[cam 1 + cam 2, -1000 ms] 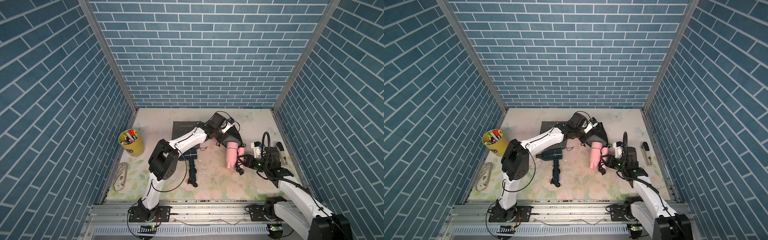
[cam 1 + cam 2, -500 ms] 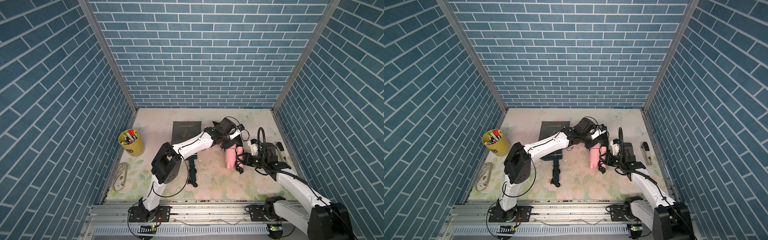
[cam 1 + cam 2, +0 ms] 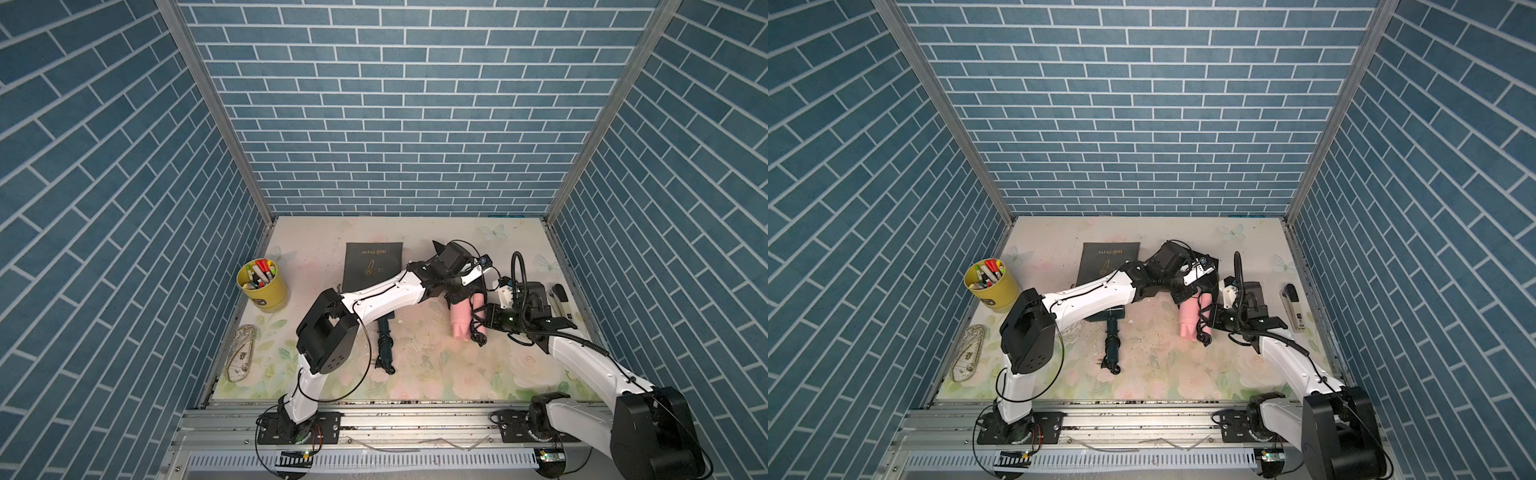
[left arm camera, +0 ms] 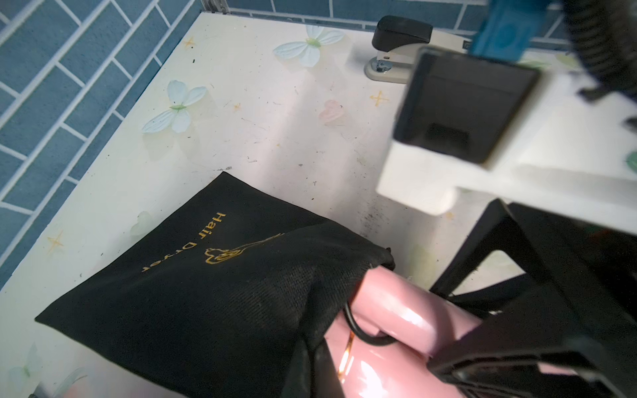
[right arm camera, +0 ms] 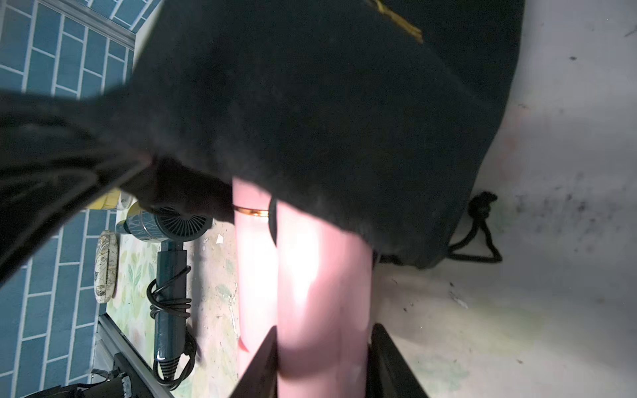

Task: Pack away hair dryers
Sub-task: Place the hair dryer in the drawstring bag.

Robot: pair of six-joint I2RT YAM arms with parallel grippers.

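Observation:
The pale pink hair dryer (image 3: 461, 320) (image 3: 1188, 320) lies right of centre on the table. Its far end sits inside the mouth of a black drawstring pouch (image 4: 206, 293) (image 5: 344, 120) with gold print. My left gripper (image 3: 459, 295) (image 3: 1183, 297) is shut on the pouch's rim above the dryer. My right gripper (image 5: 324, 365) (image 3: 476, 321) is shut on the pink dryer's near end, one finger on each side. The dark teal hair dryer (image 3: 384, 336) (image 3: 1112, 328) (image 5: 170, 275) lies at the middle, cord coiled round its handle.
A second flat black pouch (image 3: 374, 266) lies at the back middle. A yellow cup of markers (image 3: 262, 286) and a patterned oval case (image 3: 241, 353) stand at the left. A stapler (image 3: 559, 299) (image 4: 400, 44) lies by the right wall.
My left arm has reached further right and down, drawing the pouch's mouth over the pink dryer's far end and uncovering more of the flat pouch. The right gripper keeps its hold and has shifted slightly.

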